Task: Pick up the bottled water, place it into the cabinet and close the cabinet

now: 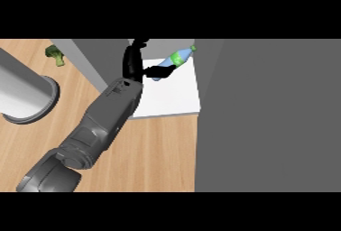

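Wooden surface (160,153) fills the lower left of the head view, and a grey forearm crosses it from the lower left corner up toward the cabinet (177,97), whose white floor shows at the top centre. The left hand (135,61) is at the cabinet's mouth; one of its black digits reaches to the lower end of the bottle (176,57), while another part of the hand stretches upward beside it. The bottle is tilted, its green cap up and to the right, its green label in the middle, over the back of the white floor. A broad dark grey panel (266,113) stands along the right side of that floor. Well to the left, a broccoli (55,55) lies on the surface near a grey round vessel (30,97)
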`<state>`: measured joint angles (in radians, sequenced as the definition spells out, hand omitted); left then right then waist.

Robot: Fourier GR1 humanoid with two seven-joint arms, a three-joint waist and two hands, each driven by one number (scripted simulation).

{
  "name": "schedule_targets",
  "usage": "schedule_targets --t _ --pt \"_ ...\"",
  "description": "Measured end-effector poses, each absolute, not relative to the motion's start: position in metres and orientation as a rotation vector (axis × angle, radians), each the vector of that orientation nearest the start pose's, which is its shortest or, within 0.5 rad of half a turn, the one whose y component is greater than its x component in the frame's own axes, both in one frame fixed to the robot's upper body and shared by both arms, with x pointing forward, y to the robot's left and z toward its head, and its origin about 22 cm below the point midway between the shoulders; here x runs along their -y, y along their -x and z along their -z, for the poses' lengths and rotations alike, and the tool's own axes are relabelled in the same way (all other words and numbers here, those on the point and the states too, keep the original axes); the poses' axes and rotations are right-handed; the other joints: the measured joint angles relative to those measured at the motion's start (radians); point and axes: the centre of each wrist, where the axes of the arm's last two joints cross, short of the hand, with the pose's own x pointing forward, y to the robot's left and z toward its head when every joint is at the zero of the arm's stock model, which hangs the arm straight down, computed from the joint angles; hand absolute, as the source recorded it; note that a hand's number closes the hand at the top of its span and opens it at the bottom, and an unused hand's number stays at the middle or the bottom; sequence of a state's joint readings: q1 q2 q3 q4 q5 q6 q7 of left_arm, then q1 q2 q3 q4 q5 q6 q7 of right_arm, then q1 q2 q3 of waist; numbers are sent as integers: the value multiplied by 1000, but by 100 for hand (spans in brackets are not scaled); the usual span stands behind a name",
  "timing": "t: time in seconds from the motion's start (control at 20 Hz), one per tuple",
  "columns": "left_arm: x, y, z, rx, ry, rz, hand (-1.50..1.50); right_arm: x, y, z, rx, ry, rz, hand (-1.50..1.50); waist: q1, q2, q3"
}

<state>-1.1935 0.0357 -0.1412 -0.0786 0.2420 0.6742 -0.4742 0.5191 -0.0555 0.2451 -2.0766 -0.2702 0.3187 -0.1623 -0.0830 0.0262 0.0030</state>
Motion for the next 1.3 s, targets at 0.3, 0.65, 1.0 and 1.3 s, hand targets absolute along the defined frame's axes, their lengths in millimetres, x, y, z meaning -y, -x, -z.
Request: schedule_targets --t 0.3,0.65,1.0,1.3 --pt "-112 -438 -41 1689 -559 111 -150 217 -120 -40 1769 -513 -20 -150 -3 0 0" --pt "-111 -439 -45 1760 -428 67 -150 222 -121 -36 1776 -507 -15 -150 5 1 -2" --pt "-106 -436 -44 1882 -190 19 -150 222 -117 -39 1784 -484 -16 -150 23 -7 1" --pt "-97 -431 -41 1937 -27 9 -150 222 -113 -40 1782 -466 -3 -150 46 -17 2"
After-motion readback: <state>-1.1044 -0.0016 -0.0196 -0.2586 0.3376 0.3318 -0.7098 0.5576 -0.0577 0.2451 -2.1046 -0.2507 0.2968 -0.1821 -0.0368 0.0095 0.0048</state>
